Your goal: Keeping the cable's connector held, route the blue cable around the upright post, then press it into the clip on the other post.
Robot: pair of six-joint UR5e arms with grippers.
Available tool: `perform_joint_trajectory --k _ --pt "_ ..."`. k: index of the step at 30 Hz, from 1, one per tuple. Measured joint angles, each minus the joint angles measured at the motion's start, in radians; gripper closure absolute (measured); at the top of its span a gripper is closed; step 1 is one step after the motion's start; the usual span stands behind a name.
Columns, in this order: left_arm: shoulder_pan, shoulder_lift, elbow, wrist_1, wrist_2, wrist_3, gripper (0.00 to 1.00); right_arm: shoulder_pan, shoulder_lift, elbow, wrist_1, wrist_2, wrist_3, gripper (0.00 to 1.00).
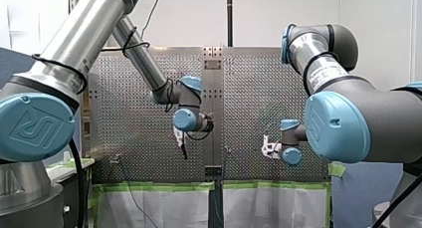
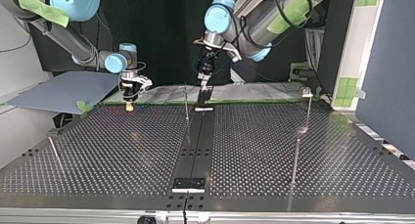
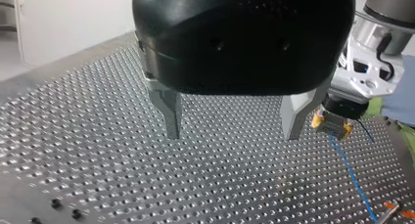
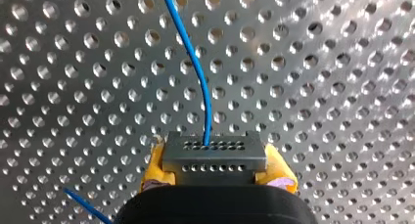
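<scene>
In the right wrist view my right gripper point(image 4: 215, 177) is shut on the grey connector point(image 4: 214, 158), which sits between its yellow pads point(image 4: 281, 172). The blue cable point(image 4: 195, 62) leaves the connector and curves away over the perforated table. My left gripper point(image 3: 232, 131) hangs open above the table, with nothing between its metal fingers point(image 3: 171, 116). Beyond it the right gripper point(image 3: 333, 121) holds the connector, and the blue cable point(image 3: 350, 175) trails down from it. In the top view my right gripper point(image 2: 129, 104) is at the far left, my left gripper point(image 2: 203, 79) at the far middle.
Thin upright posts stand on the table in the top view: one near the middle point(image 2: 186, 109), one at the right with a small fitting on top point(image 2: 308, 104), another in front of it point(image 2: 296, 155), one at the left point(image 2: 55, 153). A dark strip point(image 2: 198, 150) runs down the centre.
</scene>
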Motion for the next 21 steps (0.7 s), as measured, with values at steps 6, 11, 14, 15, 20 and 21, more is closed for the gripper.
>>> perform_joint_trajectory --k 6,11,14,15,20,21 --pt "0.003 0.056 -0.055 0.032 -0.007 0.013 0.0 0.003 0.001 0.0 -0.001 -0.012 0.0 1.0" --pt "0.006 0.102 -0.102 0.052 -0.01 0.015 0.0 0.005 0.001 0.0 -0.002 -0.013 0.0 1.0" --pt "0.008 0.13 -0.13 0.053 -0.019 0.022 0.0 0.007 0.002 0.0 -0.002 -0.017 0.0 1.0" --pt "0.008 0.141 -0.141 0.053 -0.025 0.026 0.0 0.008 0.003 0.0 -0.002 -0.018 0.0 1.0" --pt "0.01 0.186 -0.186 0.049 -0.053 0.037 0.0 0.008 0.003 0.0 0.0 -0.022 -0.001 1.0" --pt "0.01 0.197 -0.197 0.049 -0.056 0.04 0.0 0.008 0.003 0.0 0.001 -0.022 -0.002 1.0"
